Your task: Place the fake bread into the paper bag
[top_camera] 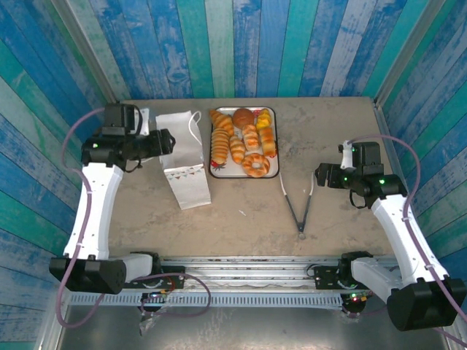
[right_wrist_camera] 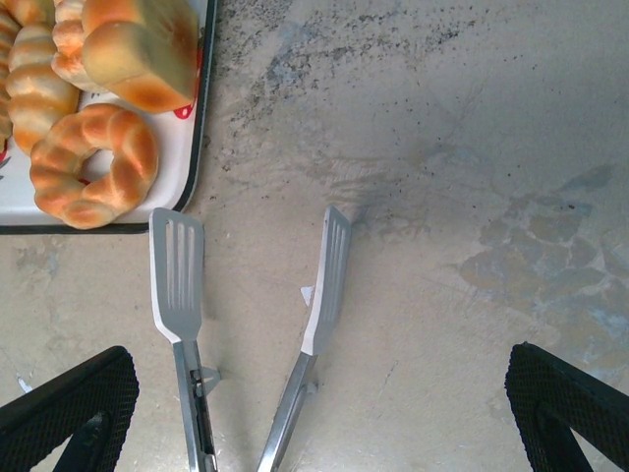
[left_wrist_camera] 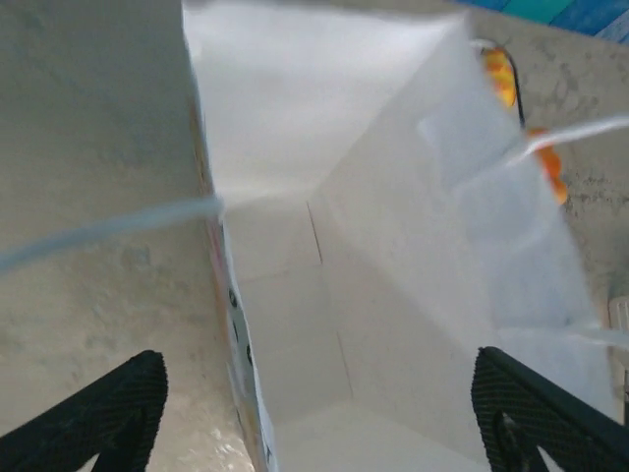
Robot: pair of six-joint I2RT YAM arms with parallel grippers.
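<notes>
The fake bread (top_camera: 244, 140), several glossy golden pastries, lies on a strawberry-print tray (top_camera: 216, 172) at the back middle. A ring doughnut (right_wrist_camera: 93, 162) and a yellow-orange piece (right_wrist_camera: 142, 49) sit at the tray's near corner. The white paper bag (top_camera: 182, 166) stands open just left of the tray. My left gripper (top_camera: 169, 142) hovers open at the bag's mouth, and its wrist view looks into the bag's bare white inside (left_wrist_camera: 324, 295), the fingers (left_wrist_camera: 108, 413) spread either side. My right gripper (top_camera: 319, 177) hangs open above metal tongs (right_wrist_camera: 187, 285), holding nothing.
The tongs (top_camera: 298, 205) lie spread open on the table right of the tray, tips toward it. The bag's cord handles (left_wrist_camera: 108, 231) cross the left wrist view. Blue plank walls close in the table at the back and sides.
</notes>
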